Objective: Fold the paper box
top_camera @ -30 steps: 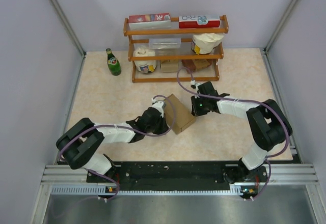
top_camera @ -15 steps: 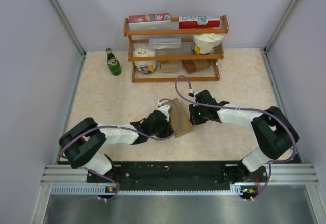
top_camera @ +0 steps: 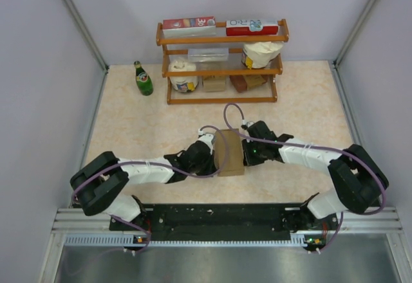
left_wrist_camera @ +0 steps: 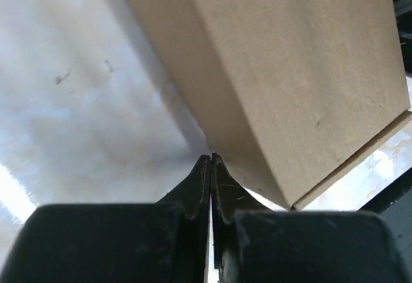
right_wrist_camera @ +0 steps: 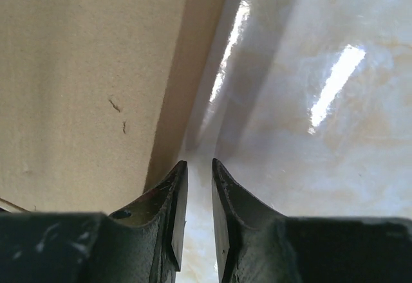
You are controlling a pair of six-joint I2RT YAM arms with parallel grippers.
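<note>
The plain kraft-brown cardboard box (top_camera: 229,152) sits on the pale marbled tabletop (top_camera: 141,122) between both arms, with the left tool (left_wrist_camera: 211,157), fingers pressed together, at its left bottom edge and the right tool (right_wrist_camera: 196,164), fingers slightly apart and empty, just beside its right wall.

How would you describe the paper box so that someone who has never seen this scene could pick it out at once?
On the beige table, look just in front of the wooden shelf. There the paper box sits between the left gripper and the right gripper. It is plain, unprinted brown cardboard, unlike the red-and-white cartons on the shelf's top.
</note>
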